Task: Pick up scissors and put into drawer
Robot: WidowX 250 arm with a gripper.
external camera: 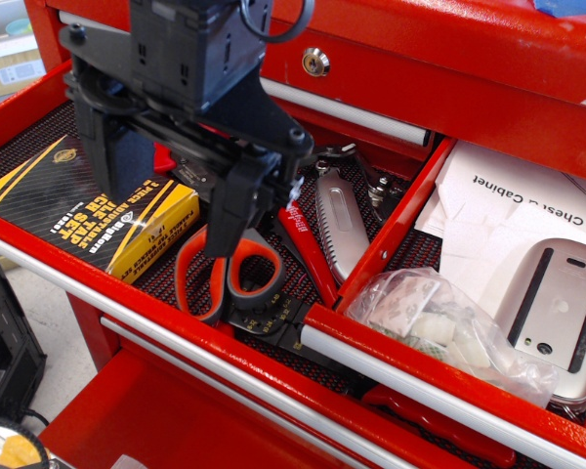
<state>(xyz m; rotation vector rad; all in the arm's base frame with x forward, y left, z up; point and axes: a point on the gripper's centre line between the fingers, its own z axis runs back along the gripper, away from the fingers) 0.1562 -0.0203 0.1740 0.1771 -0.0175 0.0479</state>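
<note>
The scissors (227, 276) lie in the wider black-mesh drawer, their orange-red loop handles pointing toward the front; the blades are hidden under my gripper. My gripper (166, 210) is black and hangs just above them, open, with one finger (232, 210) reaching down to the handle loops and the other over the yellow box. The drawer (389, 233) is at the right, open, and holds white printed paper (498, 210), a white mouse (557, 303) and a clear plastic bag (439, 318), with a silver pull bar (420, 386) along its front.
A yellow-and-black box (88, 210) lies left of the scissors. A grey utility knife (337, 227) and red-handled pliers (308, 256) lie to their right, against the red divider. The closed upper drawer with a lock (315, 63) overhangs behind.
</note>
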